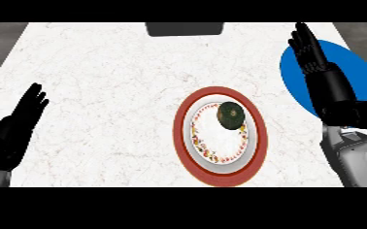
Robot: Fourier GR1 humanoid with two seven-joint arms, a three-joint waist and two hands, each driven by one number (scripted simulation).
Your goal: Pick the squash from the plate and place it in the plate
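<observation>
We see the squash point(230, 115) on the red-rimmed plate point(219, 177), centre frame. Our right hand point(313, 58), fingers straight, empty, covers the blue plate point(295, 77) upper right; left hand point(20, 126) rests open at left edge.

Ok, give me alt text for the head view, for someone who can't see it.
A dark green squash sits on a red-rimmed patterned plate on a white marble counter. A blue plate lies to its right, partly covered by the open right hand. The open left hand rests at the left edge, fingers up.
</observation>
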